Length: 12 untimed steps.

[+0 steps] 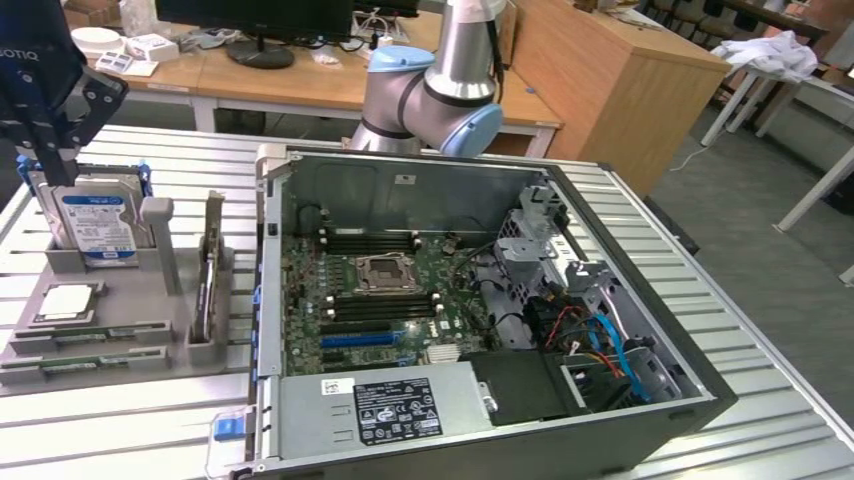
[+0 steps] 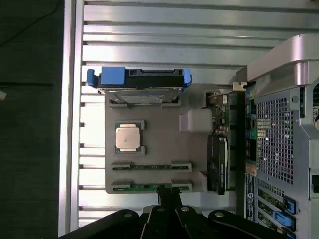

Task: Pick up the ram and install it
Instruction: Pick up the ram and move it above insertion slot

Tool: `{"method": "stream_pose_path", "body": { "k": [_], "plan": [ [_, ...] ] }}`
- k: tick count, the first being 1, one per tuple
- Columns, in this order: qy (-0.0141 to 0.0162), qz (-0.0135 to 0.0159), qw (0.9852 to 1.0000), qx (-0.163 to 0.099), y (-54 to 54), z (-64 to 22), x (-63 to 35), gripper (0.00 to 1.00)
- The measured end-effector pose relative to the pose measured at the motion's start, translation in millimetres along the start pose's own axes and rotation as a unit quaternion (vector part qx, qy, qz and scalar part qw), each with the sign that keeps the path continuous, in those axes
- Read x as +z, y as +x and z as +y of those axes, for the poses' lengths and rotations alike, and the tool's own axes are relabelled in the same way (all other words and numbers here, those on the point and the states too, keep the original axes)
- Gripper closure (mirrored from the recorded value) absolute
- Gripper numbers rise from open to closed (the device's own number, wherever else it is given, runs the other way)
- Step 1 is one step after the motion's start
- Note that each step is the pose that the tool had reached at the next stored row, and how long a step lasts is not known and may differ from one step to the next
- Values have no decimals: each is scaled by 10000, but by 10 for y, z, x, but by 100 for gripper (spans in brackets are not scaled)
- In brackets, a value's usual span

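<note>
Two ram sticks lie edge-up in slots of the grey holder (image 1: pixel 147 330); they are thin green boards, one (image 1: pixel 88 336) (image 2: pixel 151 167) behind the other (image 1: pixel 83 364) (image 2: pixel 144 186). My gripper (image 1: pixel 48 168) (image 2: pixel 169 192) hangs high over the holder, shut and holding nothing. In the wrist view its fingertips sit over the ram stick nearest the holder's edge. In the exterior view it is up near the hard drive (image 1: pixel 94 214). The open computer case (image 1: pixel 400 165) shows the motherboard (image 1: pixel 387 300) with black ram slots (image 1: pixel 368 241) around the processor socket (image 1: pixel 382 270).
The holder also carries the silver hard drive (image 2: pixel 139 84) with a blue label, a square silver processor (image 1: pixel 67 301) (image 2: pixel 128 138) and an upright graphics card (image 1: pixel 210 270) (image 2: pixel 218 164). The case stands at the exterior view's right of the holder on a ribbed metal table (image 1: pixel 120 430).
</note>
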State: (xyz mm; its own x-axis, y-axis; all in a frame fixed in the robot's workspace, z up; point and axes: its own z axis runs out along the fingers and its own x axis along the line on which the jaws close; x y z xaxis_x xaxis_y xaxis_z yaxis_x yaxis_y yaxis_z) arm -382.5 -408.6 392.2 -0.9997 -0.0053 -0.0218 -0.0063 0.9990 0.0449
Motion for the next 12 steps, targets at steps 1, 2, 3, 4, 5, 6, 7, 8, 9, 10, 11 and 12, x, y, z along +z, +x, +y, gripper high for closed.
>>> {"method": "stream_pose_path", "body": {
  "k": [1, 2, 3, 4, 5, 6, 7, 8, 9, 10, 11, 12],
  "plan": [
    [-2, 4, 10000, -82, 0, 0, 0, 89],
    [-4, 8, 9999, -172, 0, 0, 1, 89],
    [-6, 12, 9996, -270, 0, 0, 1, 89],
    [-7, 16, 9994, -359, 0, 0, 1, 89],
    [-9, 20, 9990, -449, 0, 0, 1, 89],
    [-11, 24, 9985, -539, 0, 0, 2, 89],
    [-13, 28, 9980, -628, 0, 0, 2, 89],
    [-15, 32, 9974, -718, 0, 0, 2, 89],
    [-17, 36, 9967, -807, 0, 0, 3, 89],
    [-19, 41, 9959, -903, 0, 0, 3, 89],
    [-21, 44, 9951, -992, 0, 0, 3, 89],
    [-23, 48, 9941, -1082, 0, 0, 4, 89]
  ]
}}
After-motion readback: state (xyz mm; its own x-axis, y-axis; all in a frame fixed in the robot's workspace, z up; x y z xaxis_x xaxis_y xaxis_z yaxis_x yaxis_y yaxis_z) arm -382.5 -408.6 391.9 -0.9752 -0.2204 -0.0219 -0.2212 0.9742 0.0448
